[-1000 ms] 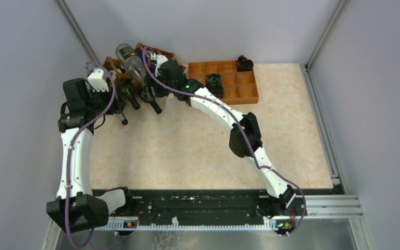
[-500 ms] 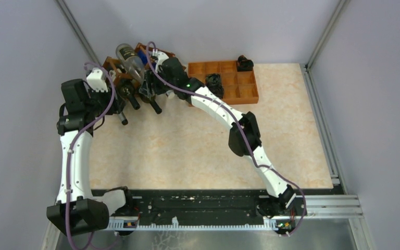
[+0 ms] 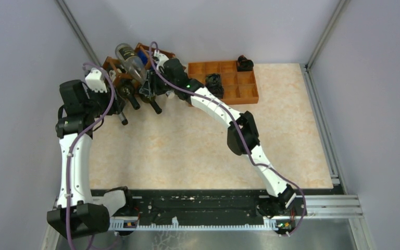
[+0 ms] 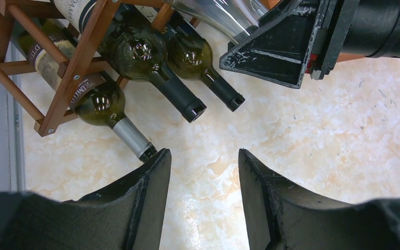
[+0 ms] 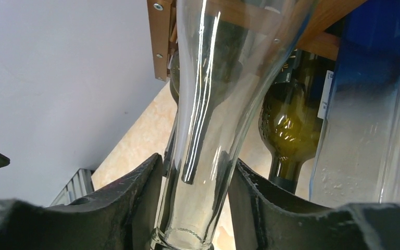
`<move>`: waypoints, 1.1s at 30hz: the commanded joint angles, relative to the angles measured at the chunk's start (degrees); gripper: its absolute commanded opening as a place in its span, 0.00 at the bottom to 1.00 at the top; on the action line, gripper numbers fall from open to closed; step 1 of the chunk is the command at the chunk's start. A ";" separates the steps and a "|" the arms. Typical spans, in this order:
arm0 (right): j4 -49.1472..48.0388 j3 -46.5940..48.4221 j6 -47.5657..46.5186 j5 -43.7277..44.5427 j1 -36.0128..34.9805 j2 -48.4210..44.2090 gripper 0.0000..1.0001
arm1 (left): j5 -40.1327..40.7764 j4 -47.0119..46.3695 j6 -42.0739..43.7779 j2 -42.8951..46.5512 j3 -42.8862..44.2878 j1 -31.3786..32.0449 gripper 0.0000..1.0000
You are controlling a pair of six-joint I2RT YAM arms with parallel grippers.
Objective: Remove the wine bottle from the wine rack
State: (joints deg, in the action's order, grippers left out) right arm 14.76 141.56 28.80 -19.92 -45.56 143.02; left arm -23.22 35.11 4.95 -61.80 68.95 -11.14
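Note:
The wine rack (image 3: 113, 65), a reddish-brown lattice, stands at the table's far left corner with several bottles in it. A clear glass wine bottle (image 3: 129, 57) lies in an upper cell, its neck (image 5: 208, 130) pointing toward me. My right gripper (image 5: 195, 166) is closing on that neck, the glass between its pads. In the top view this gripper (image 3: 148, 89) sits at the rack's front. My left gripper (image 4: 204, 156) hangs open over bare table, its left finger beside the silver-capped neck of a green bottle (image 4: 96, 101).
Two more dark green bottles (image 4: 138, 49) (image 4: 190, 54) stick out of the rack's lower cells (image 4: 83, 49). A flat orange compartment tray (image 3: 247, 95) lies right of the rack with black objects (image 3: 214, 83) in it. The grey wall stands close behind.
My right gripper's jaws have closed in around the clear bottle's neck. The left arm has drifted slightly left and its jaws have widened a little.

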 commanded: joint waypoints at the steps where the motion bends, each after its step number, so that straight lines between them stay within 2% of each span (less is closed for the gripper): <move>1: -4.40 3.32 1.55 -1.37 0.39 0.16 0.45 | -0.98 -0.38 0.48 0.88 0.96 -0.32 0.58; 8: -4.59 3.19 2.01 -2.66 0.39 -0.73 0.13 | -0.62 -0.99 1.65 1.28 0.11 -0.32 0.61; 11: -4.25 1.55 1.98 -3.30 0.39 -2.16 0.00 | -1.24 -1.08 2.71 1.34 -0.28 -0.31 0.73; 15: -5.03 -3.63 1.82 -4.16 0.40 -6.40 0.00 | -2.14 -0.97 5.04 1.58 -0.89 -0.33 0.90; 19: -7.10 -10.03 1.51 -4.35 0.35 -11.17 0.00 | -2.18 -0.97 7.18 1.55 -1.51 -0.30 0.98; 26: -8.49 -17.86 -0.48 -3.75 -0.44 -18.61 0.00 | -1.48 -1.57 9.40 1.39 -2.15 -0.32 0.98; 33: -10.84 -25.19 -0.57 -4.34 -1.33 -23.38 0.00 | -1.20 -2.35 10.29 1.51 -2.02 -0.29 0.92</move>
State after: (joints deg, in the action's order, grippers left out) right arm 12.73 117.84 30.59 -20.58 -44.60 127.81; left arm -24.21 34.63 13.74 -61.25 67.00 -11.14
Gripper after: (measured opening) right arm 0.364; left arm 0.939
